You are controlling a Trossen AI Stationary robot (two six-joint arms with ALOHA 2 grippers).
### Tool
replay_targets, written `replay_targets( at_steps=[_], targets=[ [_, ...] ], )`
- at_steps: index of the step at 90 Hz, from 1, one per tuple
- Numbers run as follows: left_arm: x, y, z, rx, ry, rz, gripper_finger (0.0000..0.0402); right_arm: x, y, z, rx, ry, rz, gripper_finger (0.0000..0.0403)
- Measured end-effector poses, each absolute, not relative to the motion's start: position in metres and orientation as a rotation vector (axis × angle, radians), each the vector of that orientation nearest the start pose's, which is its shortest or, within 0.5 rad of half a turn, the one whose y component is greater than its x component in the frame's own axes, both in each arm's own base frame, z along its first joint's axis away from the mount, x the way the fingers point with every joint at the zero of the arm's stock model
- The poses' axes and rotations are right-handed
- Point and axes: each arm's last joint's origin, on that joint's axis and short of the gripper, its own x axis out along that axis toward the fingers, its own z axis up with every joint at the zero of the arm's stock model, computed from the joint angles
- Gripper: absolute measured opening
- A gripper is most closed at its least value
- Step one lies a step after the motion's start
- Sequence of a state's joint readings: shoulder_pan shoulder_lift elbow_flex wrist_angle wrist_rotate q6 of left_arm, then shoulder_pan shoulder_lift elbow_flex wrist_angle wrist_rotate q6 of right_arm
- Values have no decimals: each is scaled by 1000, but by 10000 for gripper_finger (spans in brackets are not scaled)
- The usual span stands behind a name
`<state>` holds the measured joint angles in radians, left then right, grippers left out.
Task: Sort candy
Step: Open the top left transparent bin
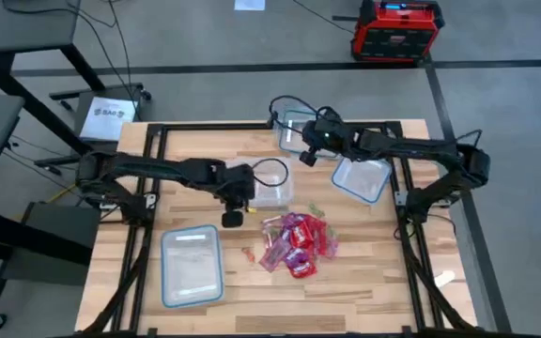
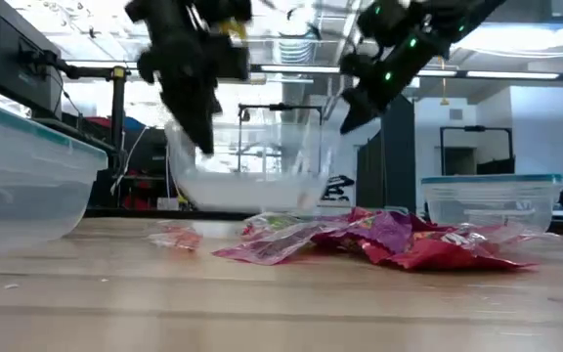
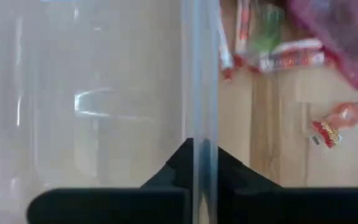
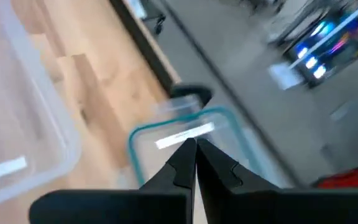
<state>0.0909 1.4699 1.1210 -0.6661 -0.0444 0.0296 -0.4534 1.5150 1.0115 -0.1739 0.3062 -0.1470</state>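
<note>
Candy [image 1: 298, 242] lies in a loose heap on the wooden bench [image 1: 364, 282], a little right of the middle and toward the near side. The heap is mostly shiny red and pink flat packets overlapping at mixed angles, so no single direction holds; as a whole it runs roughly near to far, with a greenish piece at its far end. One small orange sweet [image 1: 248, 252] lies apart, just left of the heap.

At the near left sits an empty clear container with a bluish rim [image 1: 193, 268], its long side running near to far.

Farther back, the left claw [image 1: 234, 214] is clamped on the wall of a clear tub [image 1: 272, 194] at the middle of the bench, one finger on each side of the wall, as the left wrist view shows. The tub sits just beyond the heap.

At the right, another bluish-rimmed container [image 1: 362, 177] rests tilted. Beyond it, the right claw [image 1: 309, 157] hangs near the far edge with its fingers pressed together on nothing, beside a fourth container [image 1: 292, 129] at that edge.
</note>
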Motion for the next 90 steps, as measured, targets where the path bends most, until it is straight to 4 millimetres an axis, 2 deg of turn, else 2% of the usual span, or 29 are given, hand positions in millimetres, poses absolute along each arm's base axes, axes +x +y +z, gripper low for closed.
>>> replay_targets(
  at_steps=[16,24,36,48,59,70,90],
  targets=[
    [264,33,298,38,879,220,0,288,-178,202,55,856,-682,0],
    [252,36,310,45,829,261,0,288,-193,188,107,928,-680,0],
    [244,40,319,65,792,311,0,293,-212,173,171,1047,-664,0],
    [243,43,320,68,795,320,0,301,-221,157,216,1106,-625,0],
    [243,44,319,75,797,325,0,312,-219,145,232,1130,-566,0],
    [242,44,320,82,797,341,0,324,-208,139,208,1160,-504,0],
    [242,44,320,87,797,344,0,359,-165,148,192,1109,-240,0]
  ],
)
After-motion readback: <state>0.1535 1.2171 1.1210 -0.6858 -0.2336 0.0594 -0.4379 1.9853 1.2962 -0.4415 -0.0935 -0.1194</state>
